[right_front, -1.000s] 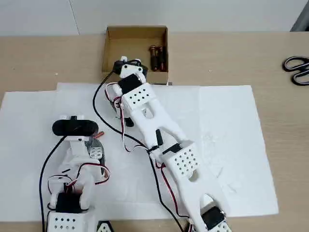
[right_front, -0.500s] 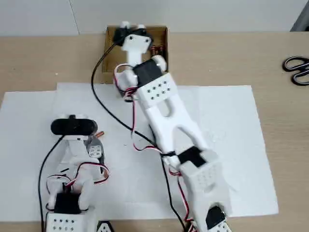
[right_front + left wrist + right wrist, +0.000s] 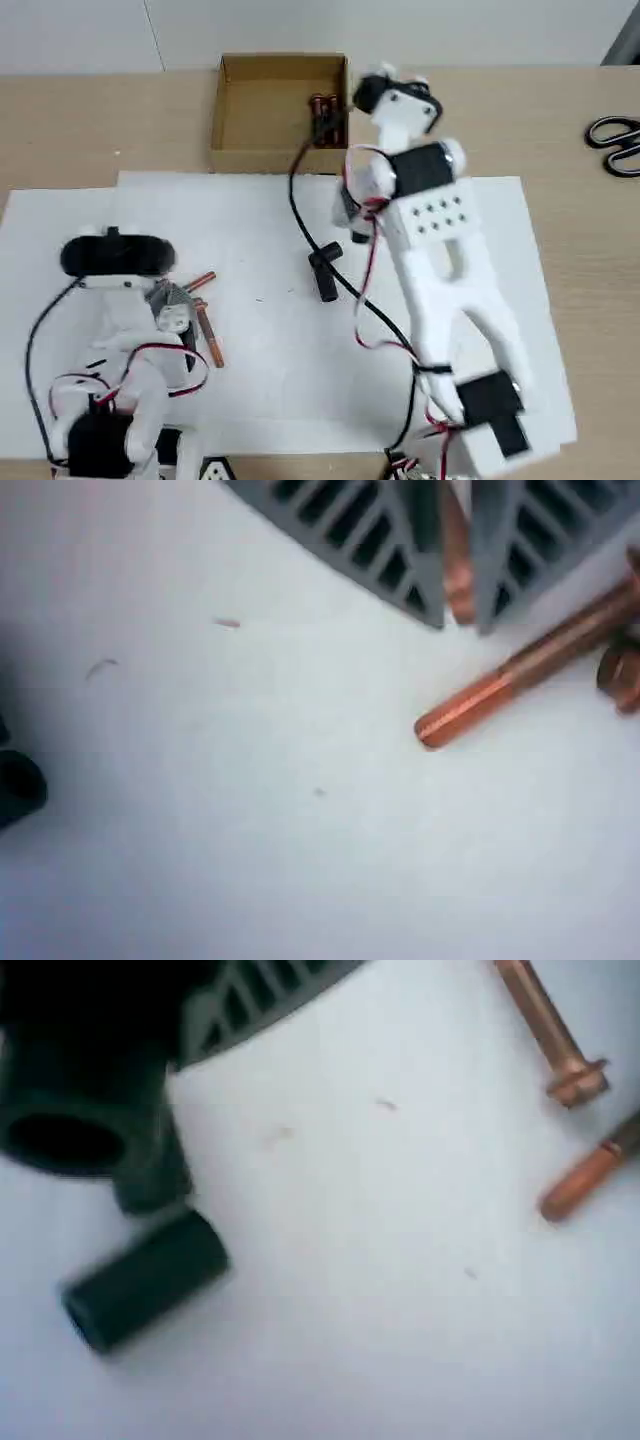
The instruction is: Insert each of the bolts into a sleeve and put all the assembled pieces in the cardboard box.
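Note:
Low on the left, my left gripper (image 3: 178, 305) has its grey fingers (image 3: 400, 550) shut on a copper bolt (image 3: 456, 560). A second bolt (image 3: 520, 670) lies on the paper right beside them. From above, one bolt (image 3: 200, 280) and another (image 3: 210, 338) show by that gripper. My right gripper (image 3: 352, 222) hangs just right of the cardboard box (image 3: 235, 110), shut on a black sleeve (image 3: 65, 1130). Two more sleeves (image 3: 322, 258) (image 3: 327, 287) lie on the paper beside it; one sleeve (image 3: 145, 1280) shows close. Two assembled pieces (image 3: 325, 120) rest in the box's right corner.
A white paper sheet (image 3: 480, 250) covers the middle of the wooden table. Scissors (image 3: 615, 140) lie at the far right edge. Black and red cables (image 3: 340, 280) run from the right arm across the paper near the sleeves.
The right arm swept up over the box, then swung right and clear of it, uncovering the sleeves. The left arm shifted left, and a second bolt now shows beside its gripper.

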Available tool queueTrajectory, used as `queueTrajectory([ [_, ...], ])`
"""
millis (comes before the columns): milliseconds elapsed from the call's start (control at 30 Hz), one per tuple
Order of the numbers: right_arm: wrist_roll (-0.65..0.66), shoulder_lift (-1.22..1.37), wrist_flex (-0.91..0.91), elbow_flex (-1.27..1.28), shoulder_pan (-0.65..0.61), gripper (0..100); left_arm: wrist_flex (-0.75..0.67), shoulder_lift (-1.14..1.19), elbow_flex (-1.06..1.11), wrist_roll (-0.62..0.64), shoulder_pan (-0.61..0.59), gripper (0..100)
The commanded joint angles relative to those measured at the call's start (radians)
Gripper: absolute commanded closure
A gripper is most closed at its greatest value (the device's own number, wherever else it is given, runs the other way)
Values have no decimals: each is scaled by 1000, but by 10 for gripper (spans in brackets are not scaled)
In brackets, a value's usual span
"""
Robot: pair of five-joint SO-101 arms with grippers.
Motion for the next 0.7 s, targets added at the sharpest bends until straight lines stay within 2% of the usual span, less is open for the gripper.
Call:
queueTrajectory([
  [0,-38,-180,-2,146,33,995,32,100,-148,97,-31,994],
  [367,-43,-642,-53,601,150,995,-28,473,-200,348,-37,994],
  [667,-41,-865,-59,764,203,995,-32,718,-214,364,-31,994],
])
